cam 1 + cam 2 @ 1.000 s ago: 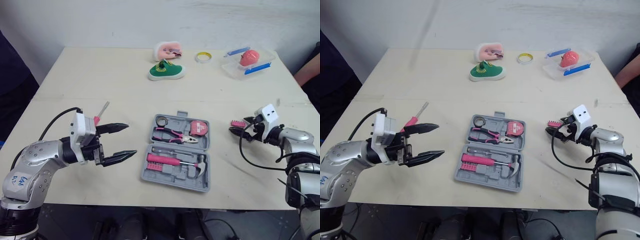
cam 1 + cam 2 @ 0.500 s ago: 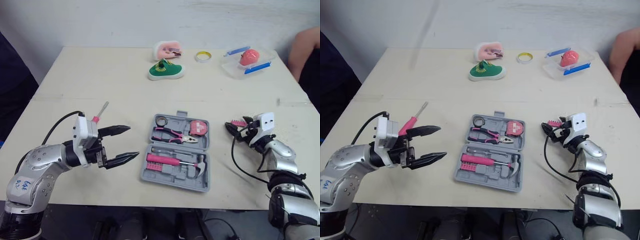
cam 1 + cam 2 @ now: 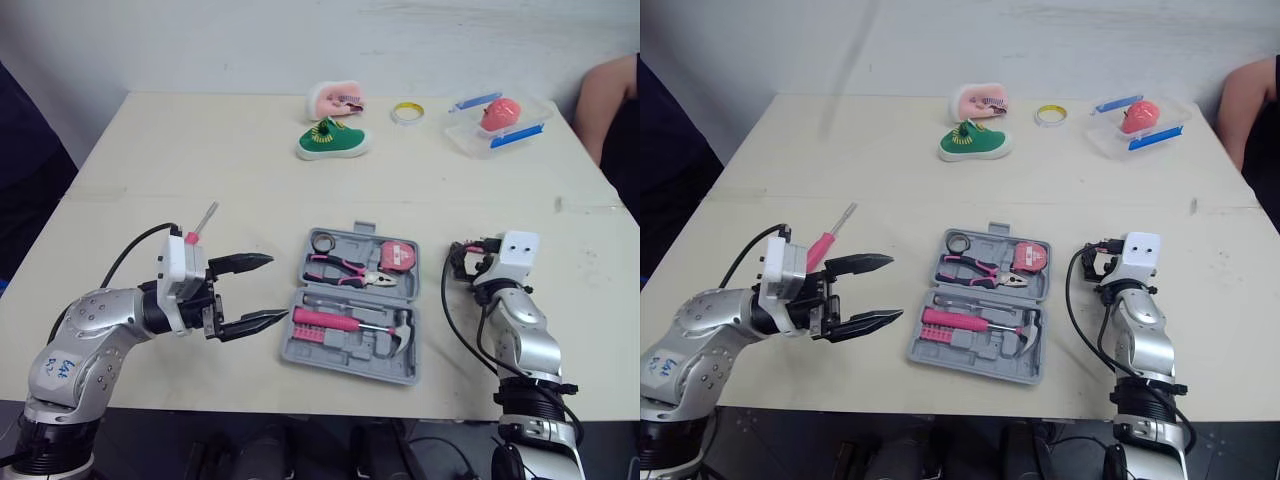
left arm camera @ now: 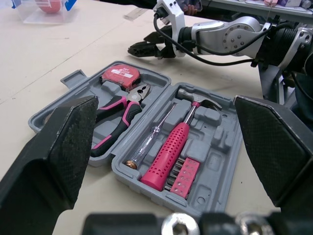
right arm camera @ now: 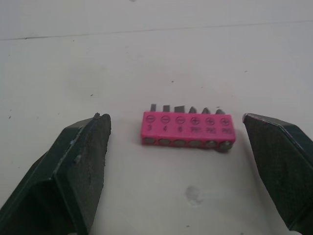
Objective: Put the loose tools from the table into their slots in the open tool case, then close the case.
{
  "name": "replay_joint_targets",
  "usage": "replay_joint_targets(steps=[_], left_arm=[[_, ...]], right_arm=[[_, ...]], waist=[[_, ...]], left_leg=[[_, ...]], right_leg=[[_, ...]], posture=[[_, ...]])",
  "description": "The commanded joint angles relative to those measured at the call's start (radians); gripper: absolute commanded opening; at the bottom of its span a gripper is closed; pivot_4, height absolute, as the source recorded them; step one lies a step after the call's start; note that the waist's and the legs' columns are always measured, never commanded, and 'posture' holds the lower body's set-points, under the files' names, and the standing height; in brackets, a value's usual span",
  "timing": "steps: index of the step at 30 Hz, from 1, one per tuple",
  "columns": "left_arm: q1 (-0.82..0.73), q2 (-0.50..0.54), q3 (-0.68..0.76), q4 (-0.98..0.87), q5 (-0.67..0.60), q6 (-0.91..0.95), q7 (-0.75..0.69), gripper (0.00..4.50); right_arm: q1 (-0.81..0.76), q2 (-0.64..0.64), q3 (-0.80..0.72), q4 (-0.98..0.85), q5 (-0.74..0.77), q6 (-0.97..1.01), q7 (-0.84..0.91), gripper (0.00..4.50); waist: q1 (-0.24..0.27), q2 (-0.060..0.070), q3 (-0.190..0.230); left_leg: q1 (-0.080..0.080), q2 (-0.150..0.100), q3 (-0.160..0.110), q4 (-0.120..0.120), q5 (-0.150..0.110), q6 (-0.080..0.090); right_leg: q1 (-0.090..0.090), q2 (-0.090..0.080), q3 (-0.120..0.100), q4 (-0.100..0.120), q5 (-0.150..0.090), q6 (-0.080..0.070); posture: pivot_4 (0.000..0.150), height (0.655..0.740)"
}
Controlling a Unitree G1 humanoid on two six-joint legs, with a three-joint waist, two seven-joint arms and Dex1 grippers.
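The grey tool case (image 3: 300, 352) lies open at the table's front middle, holding pliers, a tape measure, a hammer, a slim screwdriver and a pink bit strip. My left gripper (image 3: 276, 290) is open just left of the case, fingers pointing at it, nothing between them. A loose pink-handled screwdriver (image 3: 203, 222) lies behind that wrist. My right gripper (image 3: 463, 262) is open to the right of the case. In the right wrist view a loose pink bit holder (image 5: 188, 129) lies on the table between its fingers (image 5: 78, 161), untouched.
At the table's far side sit a green shoe (image 3: 332, 140), a pink object (image 3: 338, 98), a yellow tape roll (image 3: 405, 112) and a clear box (image 3: 498, 122) with a pink item. A person's arm (image 3: 610, 100) shows at the far right edge.
My right arm has swung in towards the case and now points nearly level at the bit holder. The left gripper has moved right, closer to the case. A person's arm is still at the right.
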Motion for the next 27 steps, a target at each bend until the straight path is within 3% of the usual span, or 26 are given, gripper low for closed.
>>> replay_joint_targets(steps=[1, 18, 21, 24, 27], left_arm=[[-0.006, -0.001, -0.004, 0.003, 0.004, -0.022, -0.010, 4.47], [-0.006, -0.003, -0.020, 0.000, 0.011, -0.034, -0.006, 4.47], [-0.012, -0.001, -0.026, -0.002, 0.007, -0.029, -0.008, 4.50], [-0.021, 0.000, -0.031, -0.002, 0.005, -0.025, -0.006, 4.50], [-0.029, -0.001, -0.036, -0.005, 0.003, -0.020, -0.001, 4.50]], right_arm=[[-0.034, -0.018, -0.031, 0.026, 0.029, 0.002, -0.005, 4.50], [-0.069, 0.011, -0.017, 0.130, 0.005, -0.010, -0.095, 4.50], [-0.073, 0.010, -0.011, 0.145, 0.003, -0.013, -0.095, 3.73], [-0.073, 0.007, -0.013, 0.144, -0.001, -0.011, -0.107, 2.37], [-0.067, 0.003, -0.023, 0.123, 0.011, -0.015, -0.103, 2.37]], waist=[[0.000, 0.000, 0.000], [0.000, 0.000, 0.000], [-0.001, 0.000, 0.000], [-0.001, -0.001, -0.001], [-0.001, -0.001, -0.001]], left_leg=[[0.000, 0.000, 0.000, 0.000, 0.000, 0.000], [0.000, 0.000, 0.000, -0.001, 0.000, 0.001], [0.001, 0.000, 0.000, -0.001, 0.000, 0.001], [0.001, 0.000, 0.000, -0.001, 0.000, 0.001], [0.001, 0.000, 0.000, -0.001, 0.000, 0.001]], right_leg=[[0.000, 0.000, 0.000, 0.000, 0.000, 0.000], [0.000, 0.000, 0.000, 0.000, 0.000, 0.000], [0.000, 0.000, 0.000, 0.000, 0.000, 0.000], [0.000, 0.000, 0.000, 0.000, 0.000, 0.000], [0.001, 0.000, 0.000, 0.000, 0.000, 0.000]], posture=[[0.150, 0.7400], [0.150, 0.7400], [0.150, 0.7400], [0.150, 0.7400], [0.150, 0.7400]])
